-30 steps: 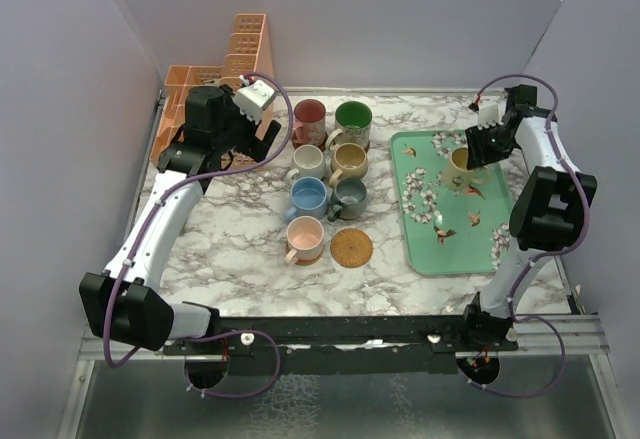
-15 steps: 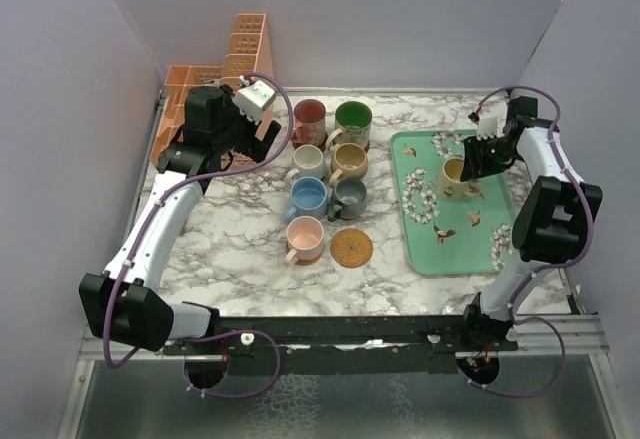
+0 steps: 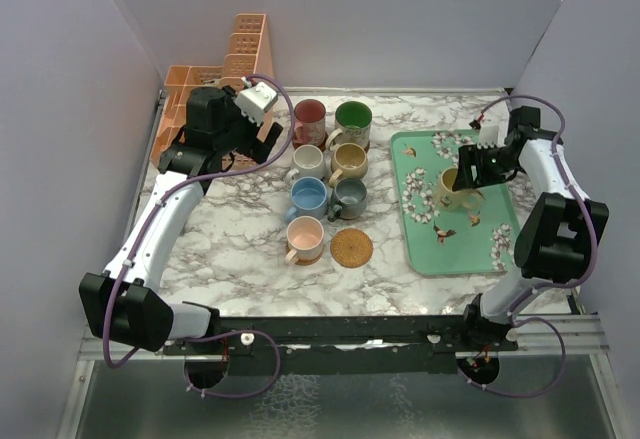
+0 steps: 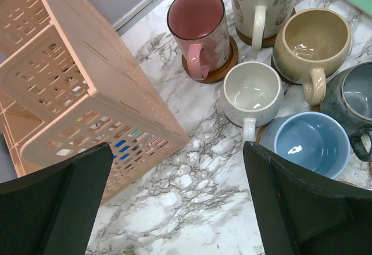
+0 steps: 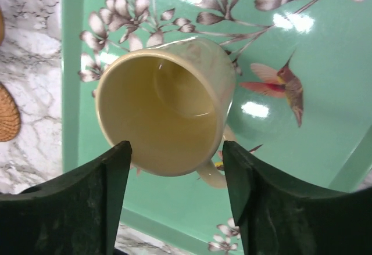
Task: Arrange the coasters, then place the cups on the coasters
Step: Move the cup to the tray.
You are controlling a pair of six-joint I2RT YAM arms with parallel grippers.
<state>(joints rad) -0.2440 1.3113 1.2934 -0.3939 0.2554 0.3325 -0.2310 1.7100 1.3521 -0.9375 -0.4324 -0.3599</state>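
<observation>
The yellow cup (image 3: 451, 188) stands on the green floral tray (image 3: 470, 244). My right gripper (image 3: 463, 180) is open just above it; in the right wrist view the yellow cup (image 5: 165, 112) lies just past the fingertips (image 5: 119, 168), which do not grip it. Seven more cups sit in two rows mid-table, among them the red one (image 3: 309, 119), the green one (image 3: 352, 119) and the pink one (image 3: 305, 238), each on a brown coaster (image 4: 224, 72). One coaster (image 3: 351, 248) lies bare. My left gripper (image 3: 266, 127) hangs open and empty over marble left of the cups.
A peach lattice organiser (image 3: 240, 54) stands at the back left, close beside my left gripper (image 4: 177, 147). Walls close in the table on both sides and the back. The tray's raised rim (image 5: 70, 92) runs between the yellow cup and the bare coaster.
My right gripper brought the yellow cup nearer along the tray and its jaws have widened off it. The left arm has not moved.
</observation>
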